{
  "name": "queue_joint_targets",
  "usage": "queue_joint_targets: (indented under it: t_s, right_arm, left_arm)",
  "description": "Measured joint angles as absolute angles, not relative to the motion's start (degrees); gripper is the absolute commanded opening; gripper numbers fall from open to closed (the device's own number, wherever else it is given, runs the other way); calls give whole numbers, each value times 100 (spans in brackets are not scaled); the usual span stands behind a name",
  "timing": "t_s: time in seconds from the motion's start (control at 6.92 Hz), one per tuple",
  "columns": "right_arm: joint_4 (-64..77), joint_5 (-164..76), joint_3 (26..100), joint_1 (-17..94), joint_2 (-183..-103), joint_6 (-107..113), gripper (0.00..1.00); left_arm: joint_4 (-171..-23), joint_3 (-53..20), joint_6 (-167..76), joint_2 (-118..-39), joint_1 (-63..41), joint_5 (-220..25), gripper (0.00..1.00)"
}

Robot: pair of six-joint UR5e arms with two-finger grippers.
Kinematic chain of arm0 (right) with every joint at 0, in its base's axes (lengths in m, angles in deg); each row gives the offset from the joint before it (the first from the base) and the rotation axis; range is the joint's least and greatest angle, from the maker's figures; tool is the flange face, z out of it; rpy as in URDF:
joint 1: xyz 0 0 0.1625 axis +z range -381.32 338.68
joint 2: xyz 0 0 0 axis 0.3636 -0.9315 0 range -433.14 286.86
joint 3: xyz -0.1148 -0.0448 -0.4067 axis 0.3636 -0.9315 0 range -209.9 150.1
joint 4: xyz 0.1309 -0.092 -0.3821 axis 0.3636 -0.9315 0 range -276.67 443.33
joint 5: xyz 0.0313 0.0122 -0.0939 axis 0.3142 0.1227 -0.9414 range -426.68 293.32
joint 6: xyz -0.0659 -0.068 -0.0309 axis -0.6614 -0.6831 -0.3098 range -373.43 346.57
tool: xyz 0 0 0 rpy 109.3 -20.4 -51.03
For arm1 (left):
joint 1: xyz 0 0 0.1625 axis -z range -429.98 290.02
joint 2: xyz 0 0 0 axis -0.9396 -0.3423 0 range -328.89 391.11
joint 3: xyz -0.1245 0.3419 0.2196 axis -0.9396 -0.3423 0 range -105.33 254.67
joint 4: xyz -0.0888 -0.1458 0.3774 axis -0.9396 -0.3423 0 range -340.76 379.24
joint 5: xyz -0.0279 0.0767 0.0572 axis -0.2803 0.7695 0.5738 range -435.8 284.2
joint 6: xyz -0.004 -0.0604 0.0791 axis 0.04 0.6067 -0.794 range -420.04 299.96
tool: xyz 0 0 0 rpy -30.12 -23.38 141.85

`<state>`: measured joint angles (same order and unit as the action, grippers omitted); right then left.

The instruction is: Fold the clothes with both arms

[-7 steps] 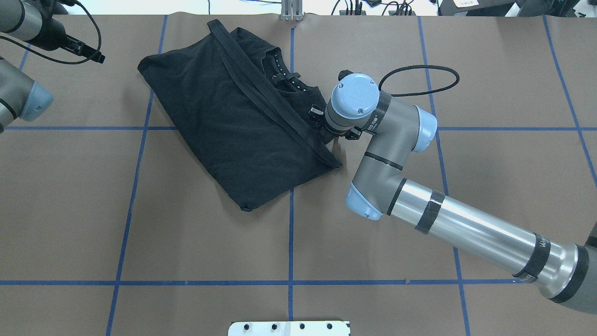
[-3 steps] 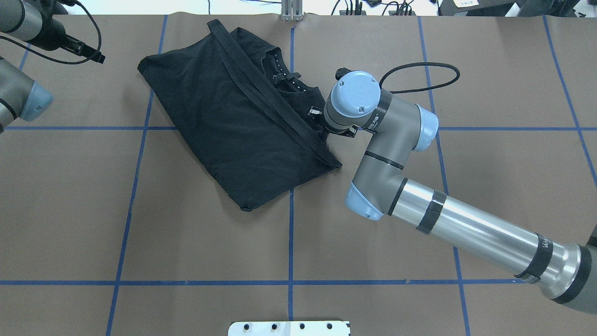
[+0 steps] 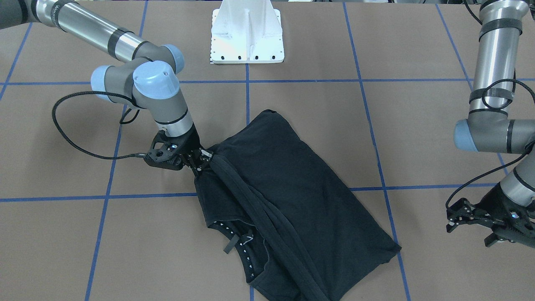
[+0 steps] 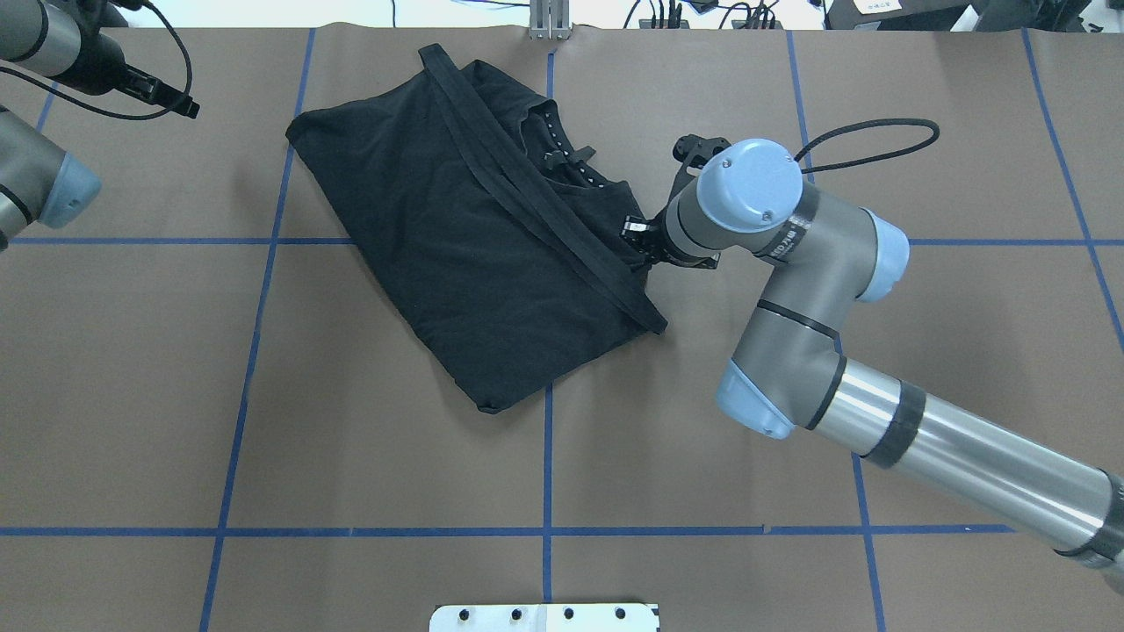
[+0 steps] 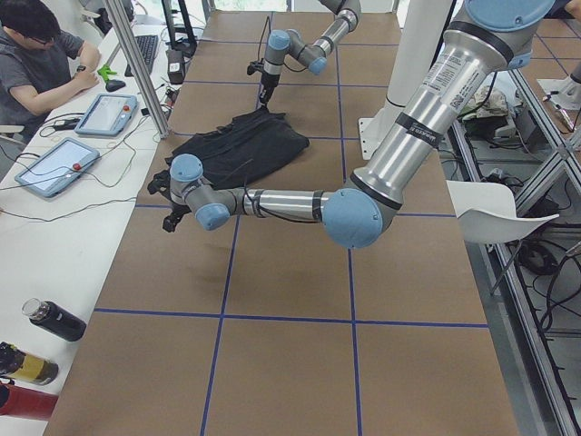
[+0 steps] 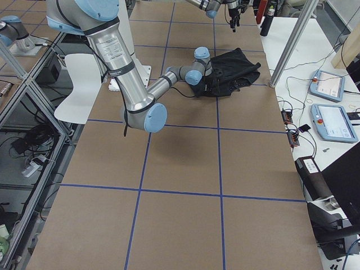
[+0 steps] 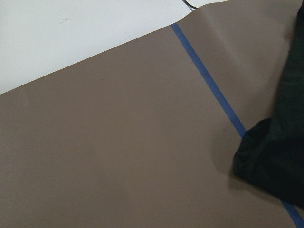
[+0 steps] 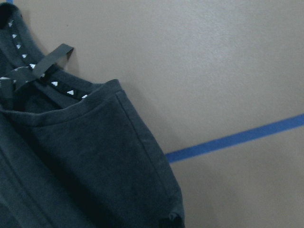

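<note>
Blind spots first: the T-shirt is showing mostly plain black. It's folded over, w/ a long doubled band running diagonally across it and the collar tape w/ white triangles peeking out. Its far end is getting cut off at the bottom of the front-facing view. Neither wrist cam is catching any fingers. In the overhead view my own wrist is covering most of my right claw.

The shirt is lying flat near the far edge of the table, about mid-length.

My right arm is reaching in low from the near right side. Its wrist is bent over and the claw is pointing down at the shirt's right edge. The jaws are pinching together on the fabric bunched there.

My left arm is hanging folded by the far edge on the left side. My left claw is hovering over bare table w/ jaws apart and nothing in them, well apart from the shirt.
</note>
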<state>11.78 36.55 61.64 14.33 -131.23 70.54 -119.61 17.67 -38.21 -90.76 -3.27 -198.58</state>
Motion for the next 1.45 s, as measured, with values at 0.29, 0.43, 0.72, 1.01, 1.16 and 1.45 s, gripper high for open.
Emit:
queue_joint_targets:
  t_s: [0.29,0.43,0.72,1.01,1.16,1.45]
  right_arm:
    - [346,3372,7469,764,-13578,7264,0]
    - [148,3039,7800,318,-13684,7527,0]
    - [3,2499,8052,-334,-13737,7974,0]
    - [-107,2278,8187,-588,-13751,8136,0]
    - [-120,2246,8202,-627,-13771,8131,5]
    - [-119,2229,8196,-587,-13857,8033,100]
  left_arm:
    - [-11965,1739,-3809,-9077,-333,-19858,100]
    - [-11968,1732,-3807,-9074,-335,-19857,100]
    - [-11967,1728,-3807,-9076,-336,-19857,100]
    - [-11971,1708,-3793,-9079,-336,-19858,100]
    - [-11971,1693,-3780,-9079,-336,-19858,100]
    - [-11971,1685,-3773,-9079,-336,-19859,100]
